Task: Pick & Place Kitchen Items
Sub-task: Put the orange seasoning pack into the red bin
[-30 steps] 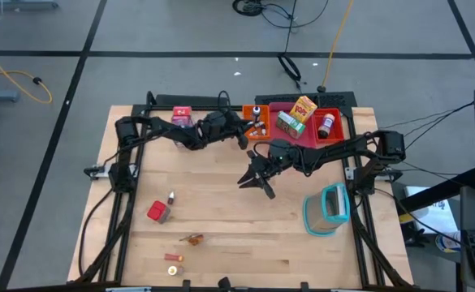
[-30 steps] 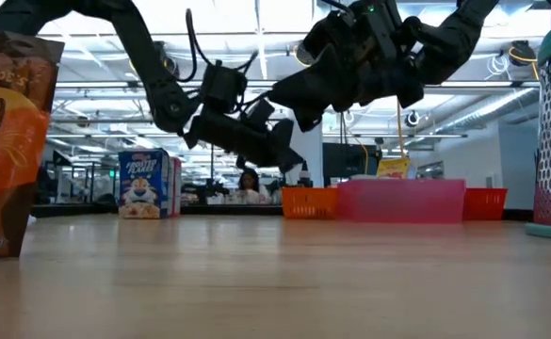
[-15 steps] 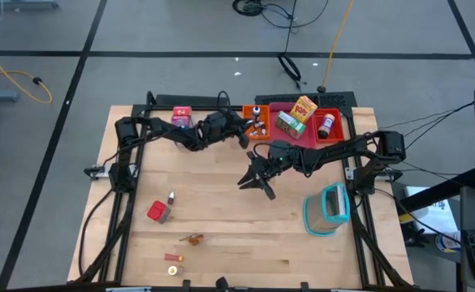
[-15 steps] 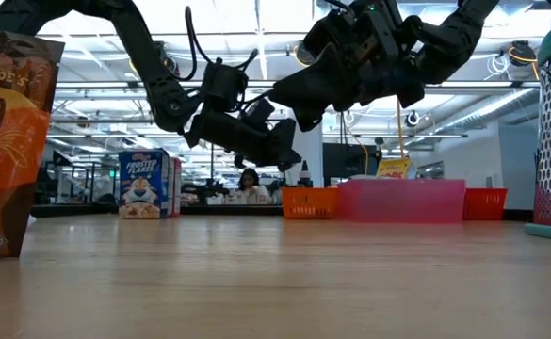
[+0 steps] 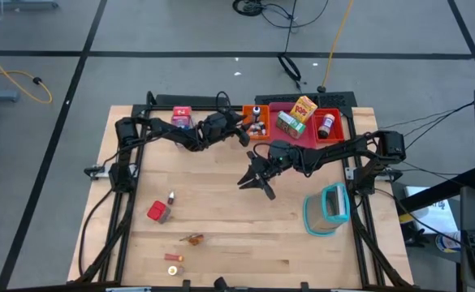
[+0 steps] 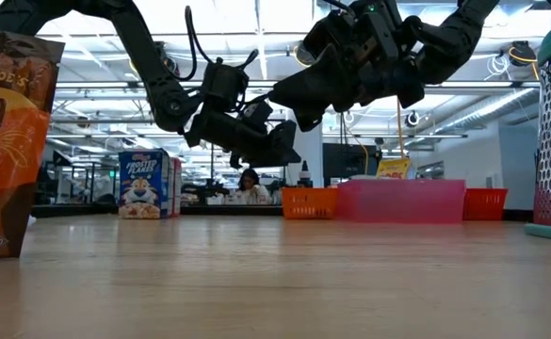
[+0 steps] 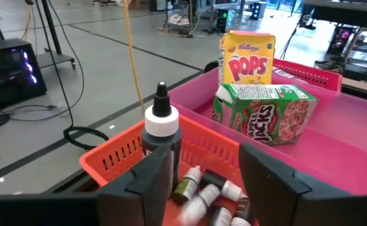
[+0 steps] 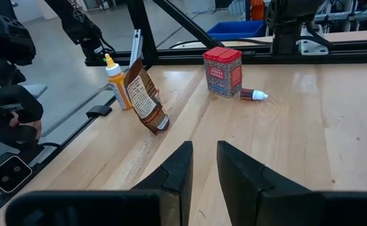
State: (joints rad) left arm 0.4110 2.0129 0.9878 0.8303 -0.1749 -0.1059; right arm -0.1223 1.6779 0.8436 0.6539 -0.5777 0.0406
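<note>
My left gripper (image 7: pixel 205 166) hangs open over the orange tray (image 7: pixel 117 160) at the table's far edge (image 5: pixel 245 134). Several tiny dark bottles (image 7: pixel 224 204) lie in that tray, one of them blurred. A taller dark bottle with a white cap (image 7: pixel 161 135) stands upright in it. A yellow carton (image 7: pixel 247 58) and a green one (image 7: pixel 261 110) sit in the pink tray (image 7: pixel 334 147). My right gripper (image 5: pixel 257 182) hovers above mid-table, its fingers (image 8: pixel 177 169) a narrow gap apart, with nothing between them. A red cube (image 5: pixel 157 212) and a small bottle (image 5: pixel 170 197) rest on the near left.
A teal-rimmed clear container (image 5: pixel 328 209) stands near the right edge. A brown bag (image 8: pixel 144 97), a yellow-capped bottle (image 8: pixel 115 81) and small orange bits (image 5: pixel 174 258) lie at the near left. A blue-white carton (image 6: pixel 143 185) stands at the far left. The red tray (image 5: pixel 328 123) holds a jar.
</note>
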